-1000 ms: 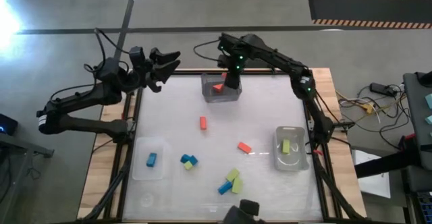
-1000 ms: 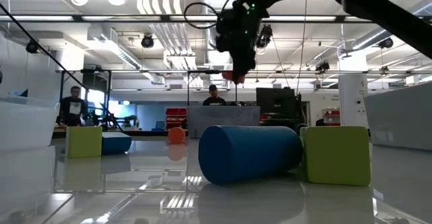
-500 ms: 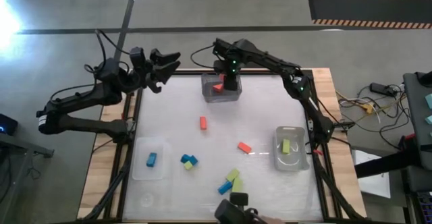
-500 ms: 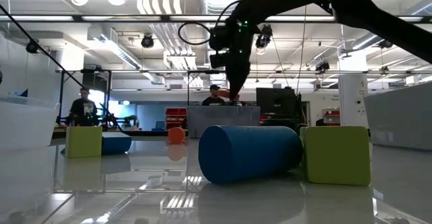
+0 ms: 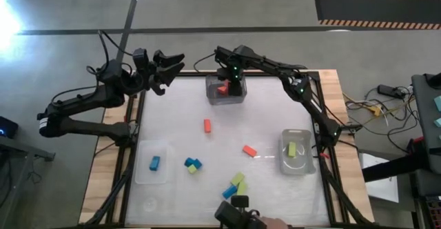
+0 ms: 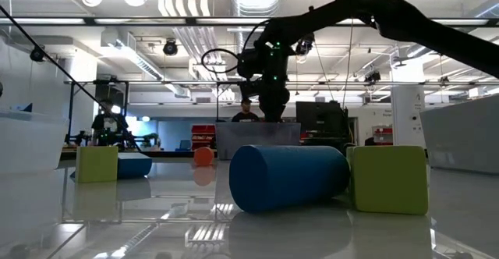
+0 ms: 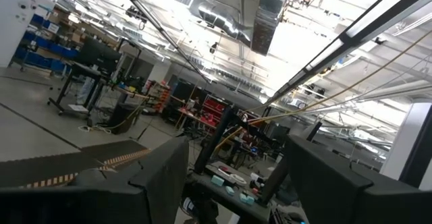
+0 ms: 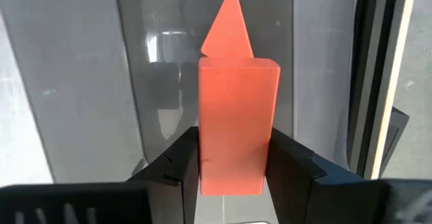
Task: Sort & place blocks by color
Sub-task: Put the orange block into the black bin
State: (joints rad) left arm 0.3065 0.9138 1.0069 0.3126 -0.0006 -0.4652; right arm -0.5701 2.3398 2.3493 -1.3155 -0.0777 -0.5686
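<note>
Desk (image 5: 172,112): loose blocks scattered toward its near half. Left gripper (image 5: 167,69) waits at the far-left corner, fingers released. Right gripper (image 8: 233,173) over clear bin (image 5: 225,94), fingers grasping orange-red block (image 8: 237,123).

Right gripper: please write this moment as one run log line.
right gripper: shut on orange block, over far bin | left gripper: open, waiting at table corner
</note>
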